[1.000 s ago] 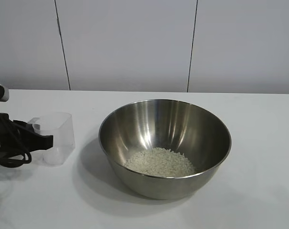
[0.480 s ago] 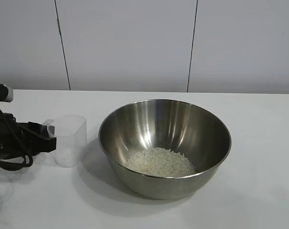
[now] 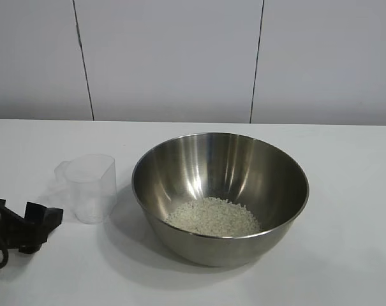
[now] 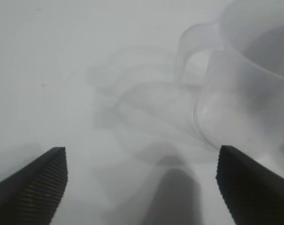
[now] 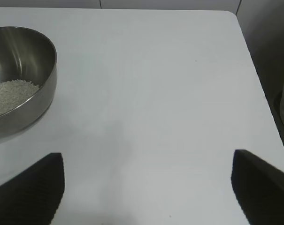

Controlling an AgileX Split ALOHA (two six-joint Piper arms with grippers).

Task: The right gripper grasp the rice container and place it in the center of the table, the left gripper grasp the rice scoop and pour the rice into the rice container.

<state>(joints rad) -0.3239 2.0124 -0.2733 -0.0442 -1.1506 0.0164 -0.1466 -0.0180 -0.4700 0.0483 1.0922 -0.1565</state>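
Observation:
The steel rice container [image 3: 220, 194] stands in the middle of the white table [image 3: 346, 255] with a heap of white rice [image 3: 213, 217] in its bottom. The clear plastic rice scoop [image 3: 89, 187] stands upright and empty just left of it, handle toward the left. My left gripper [image 3: 44, 220] is open and empty, low at the left edge, apart from the scoop; its wrist view shows the scoop [image 4: 245, 89] ahead of the spread fingertips [image 4: 43, 183]. My right gripper [image 5: 146, 187] is open and empty over bare table, away from the container [image 5: 19, 79]; it is outside the exterior view.
A white panelled wall [image 3: 180, 57] stands behind the table. In the right wrist view the table's far corner and side edge [image 5: 254, 70] show.
My left gripper has let go of the scoop's handle, opened and drawn back to the left and down. The scoop now stands upright on the table, closer to the bowl.

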